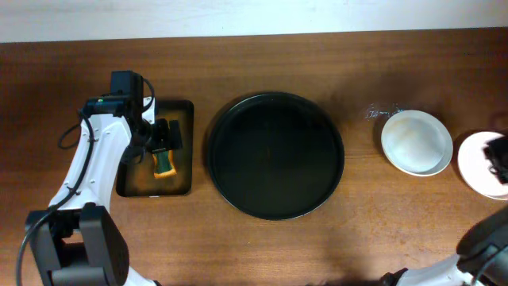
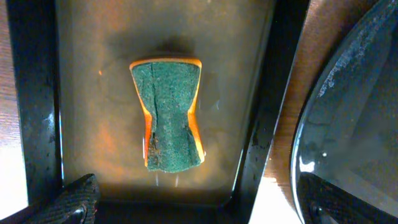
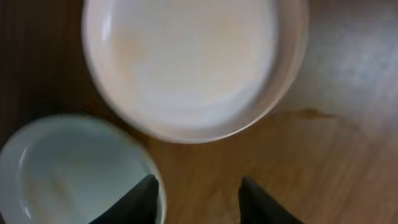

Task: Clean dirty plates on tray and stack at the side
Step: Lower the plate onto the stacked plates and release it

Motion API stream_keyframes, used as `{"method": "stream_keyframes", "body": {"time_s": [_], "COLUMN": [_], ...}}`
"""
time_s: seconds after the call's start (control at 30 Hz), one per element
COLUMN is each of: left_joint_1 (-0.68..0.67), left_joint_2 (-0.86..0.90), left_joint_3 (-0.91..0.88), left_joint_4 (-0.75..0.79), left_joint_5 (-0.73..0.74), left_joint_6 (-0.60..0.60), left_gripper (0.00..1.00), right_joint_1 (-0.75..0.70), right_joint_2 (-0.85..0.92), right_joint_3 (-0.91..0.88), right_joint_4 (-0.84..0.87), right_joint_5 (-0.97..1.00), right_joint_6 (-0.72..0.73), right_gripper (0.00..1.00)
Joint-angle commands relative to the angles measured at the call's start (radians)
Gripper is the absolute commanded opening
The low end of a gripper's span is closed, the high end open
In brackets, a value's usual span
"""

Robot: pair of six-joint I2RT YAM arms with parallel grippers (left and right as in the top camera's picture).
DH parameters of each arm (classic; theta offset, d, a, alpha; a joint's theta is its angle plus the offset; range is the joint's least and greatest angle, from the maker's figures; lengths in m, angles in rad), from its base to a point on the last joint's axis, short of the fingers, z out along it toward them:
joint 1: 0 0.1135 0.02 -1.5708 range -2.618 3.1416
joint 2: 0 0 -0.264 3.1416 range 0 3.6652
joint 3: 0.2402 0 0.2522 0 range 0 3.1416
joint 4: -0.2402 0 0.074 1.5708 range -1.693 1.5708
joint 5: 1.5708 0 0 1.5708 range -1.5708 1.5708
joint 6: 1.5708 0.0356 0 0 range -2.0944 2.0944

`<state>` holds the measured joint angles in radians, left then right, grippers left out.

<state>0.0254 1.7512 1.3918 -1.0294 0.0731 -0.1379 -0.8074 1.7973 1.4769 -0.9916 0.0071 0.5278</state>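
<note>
Hovering over the small rectangular tray [image 1: 182,179], the left hand [image 1: 163,137] has its fingers spread wide and grips nothing. Beneath it a green-topped orange sponge [image 2: 169,115] lies flat in a thin brownish film of liquid. Just beside that tray sits the round black tray [image 1: 275,156], glossy and dark. Well apart to the right, two white plates rest directly on the worktop [image 1: 357,238], near each other: a deeper plate [image 1: 417,143] and a flatter plate [image 1: 475,163] at the edge. The right hand [image 3: 198,198] hangs above them, fingers parted, holding nothing.
</note>
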Motion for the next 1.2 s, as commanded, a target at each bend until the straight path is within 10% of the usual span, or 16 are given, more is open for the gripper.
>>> {"method": "stream_keyframes", "body": {"time_s": [0.0,0.57,0.73,1.17], "left_joint_1": [-0.006,-0.006,-0.006,-0.006], "left_joint_2": [-0.017,-0.017,-0.017,-0.017], "left_joint_3": [0.012,0.012,0.012,0.012], "left_joint_4": [-0.001,-0.005,-0.005,-0.016], "left_joint_5": [0.01,0.01,0.01,0.01], "left_joint_6": [0.012,0.012,0.012,0.013], "left_gripper": [1.0,1.0,1.0,1.0], "right_joint_1": [-0.098,-0.155,-0.155,-0.146], "right_joint_2": [0.019,0.109,0.109,-0.158], "right_joint_3": [-0.008,-0.322,-0.342,-0.265], "right_joint_4": [0.017,0.379,0.398,0.386], "right_joint_5": [-0.06,-0.052,-0.053,-0.292], "right_joint_6": [0.035,0.091,0.091,0.026], "right_gripper": [0.45,0.49,0.04,0.04]}}
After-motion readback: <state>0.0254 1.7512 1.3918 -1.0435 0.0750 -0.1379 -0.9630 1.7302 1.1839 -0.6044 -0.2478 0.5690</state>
